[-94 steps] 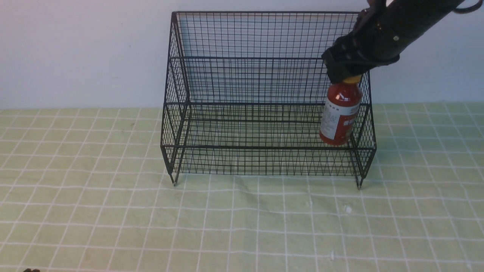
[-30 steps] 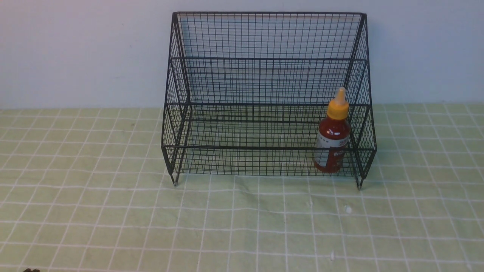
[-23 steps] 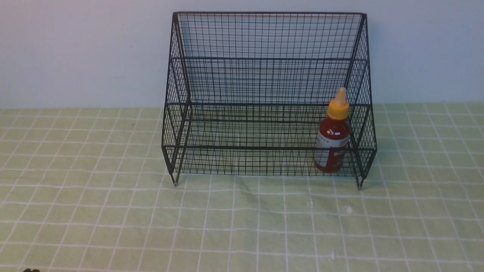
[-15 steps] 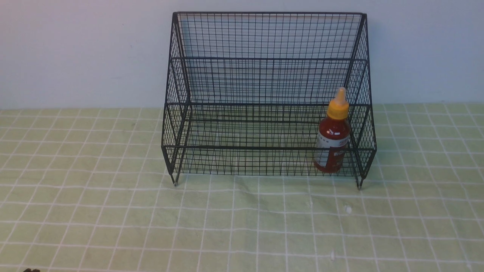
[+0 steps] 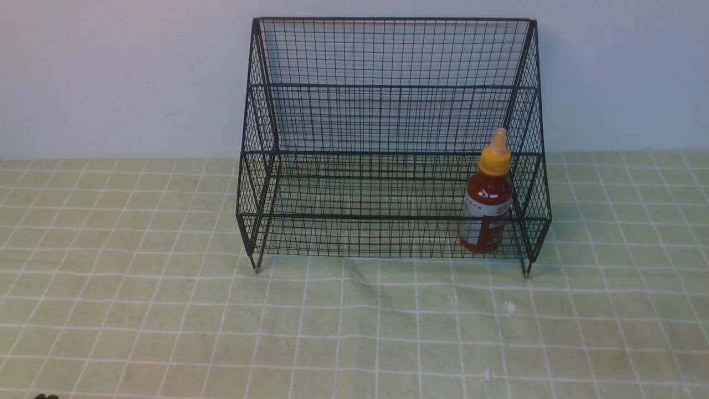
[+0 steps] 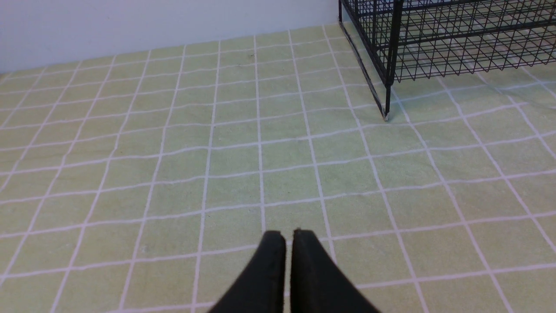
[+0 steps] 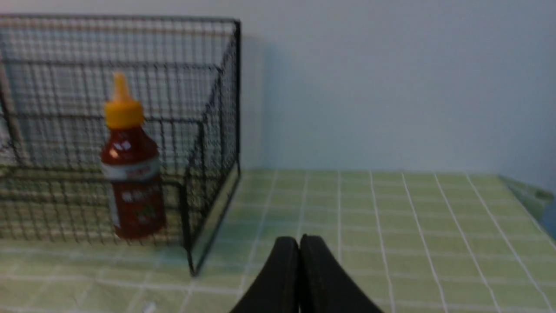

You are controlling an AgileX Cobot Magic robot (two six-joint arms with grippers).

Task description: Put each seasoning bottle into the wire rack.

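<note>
Small round seasoning bottle [image 5: 486,208] of dark red sauce, yellow-orange pointed nozzle cap, white-and-red label: standing upright inside the large black wire-mesh rack [image 5: 388,111], down on the lowest front tier, tucked into the right-hand end just beside the sloping mesh side. Nozzle tip reaching about level with the rail of the next tier up. Rest of the rack bare wire, tall grid back rising against the pale wall, short feet planted on the counter [image 5: 166,310] with its green cloth crossed by white grid lines. Neither arm anywhere in the front view. From the left wrist: left tool [image 6: 289,234] clenched, black fingertips pressed almost together with only a sliver between, nothing in them, low over open cloth and well apart from the rack's near corner foot. From the right wrist, a somewhat blurred picture: right tool [image 7: 299,240] clamped tight and seemingly holding nothing, off to the rack's right, bottle visible through the mesh.
</note>
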